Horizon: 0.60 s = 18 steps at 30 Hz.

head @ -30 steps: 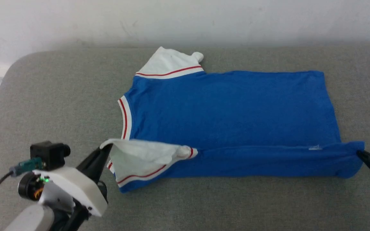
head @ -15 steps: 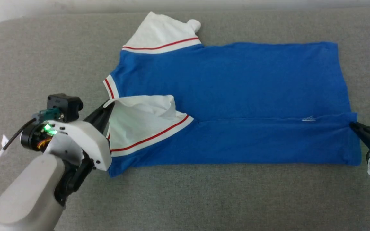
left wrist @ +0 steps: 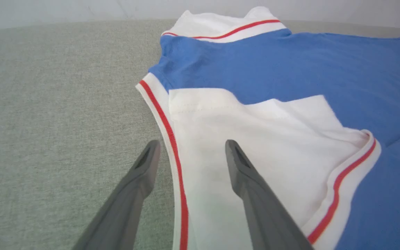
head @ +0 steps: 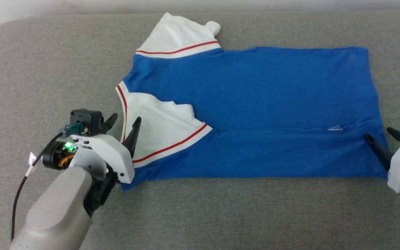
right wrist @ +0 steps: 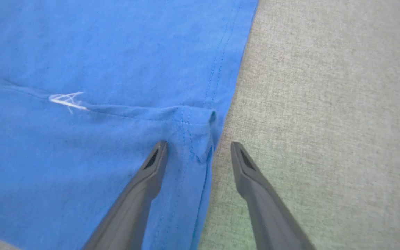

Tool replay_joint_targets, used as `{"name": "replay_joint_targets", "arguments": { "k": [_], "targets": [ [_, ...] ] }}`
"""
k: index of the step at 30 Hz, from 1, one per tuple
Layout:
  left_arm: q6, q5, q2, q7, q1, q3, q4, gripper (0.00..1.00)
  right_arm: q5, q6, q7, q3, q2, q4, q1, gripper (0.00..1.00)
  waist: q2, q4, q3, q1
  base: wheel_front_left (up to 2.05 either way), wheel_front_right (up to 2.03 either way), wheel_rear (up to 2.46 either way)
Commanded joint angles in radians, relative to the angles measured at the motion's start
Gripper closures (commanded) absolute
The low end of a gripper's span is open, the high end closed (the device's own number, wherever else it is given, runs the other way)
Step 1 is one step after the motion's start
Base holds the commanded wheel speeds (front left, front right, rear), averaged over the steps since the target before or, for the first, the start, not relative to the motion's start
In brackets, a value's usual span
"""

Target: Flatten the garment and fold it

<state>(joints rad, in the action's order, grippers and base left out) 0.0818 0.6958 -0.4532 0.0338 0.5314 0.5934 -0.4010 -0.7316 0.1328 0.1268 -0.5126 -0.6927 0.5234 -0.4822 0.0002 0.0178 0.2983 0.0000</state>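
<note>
Here's the garment, a bright blue T-shirt, spread across the middle of the grey fabric-covered worktop, collar towards the left edge, hem towards the right. The near long side is folded up over the body, and the near white sleeve lies flat on top of the blue. The far sleeve pokes out towards the far edge. A small white logo sits on the fold line near the hem.

The left gripper is at the collar end with its fingers apart. One is over the grey worktop, the other over the white sleeve, with the red-striped edge running between them. The right gripper is at the hem, its fingers spread too. One is over the blue folded corner, the other over bare worktop. Neither gripper has any cloth pinched.
</note>
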Motion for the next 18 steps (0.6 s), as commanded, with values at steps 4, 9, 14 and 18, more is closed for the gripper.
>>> {"name": "replay_joint_targets", "arguments": {
  "k": [4,9,14,18],
  "targets": [
    [0.027,0.044,0.039,-0.068,-0.05,-0.039,-0.005,0.0,0.084,-0.002,-0.021,0.014,0.014,0.023,0.038,0.0,-0.0002,0.012,-0.072,0.0,0.0,0.0,0.0],
    [0.099,0.093,0.061,-0.113,-0.156,-0.089,0.061,0.0,0.135,-0.002,0.0,0.117,0.093,0.011,0.105,0.0,-0.0002,0.008,-0.125,0.0,0.0,0.0,0.0],
    [0.216,0.112,0.05,-0.06,-0.284,-0.097,0.163,0.0,0.214,-0.002,0.082,0.285,0.188,-0.046,0.202,0.0,-0.0002,-0.002,-0.151,0.0,0.0,0.0,0.0],
    [0.301,0.095,0.012,0.029,-0.361,-0.066,0.243,0.0,0.297,-0.002,0.178,0.444,0.282,-0.151,0.295,0.0,-0.0002,-0.012,-0.154,0.0,0.0,0.0,0.0]
  ]
}}
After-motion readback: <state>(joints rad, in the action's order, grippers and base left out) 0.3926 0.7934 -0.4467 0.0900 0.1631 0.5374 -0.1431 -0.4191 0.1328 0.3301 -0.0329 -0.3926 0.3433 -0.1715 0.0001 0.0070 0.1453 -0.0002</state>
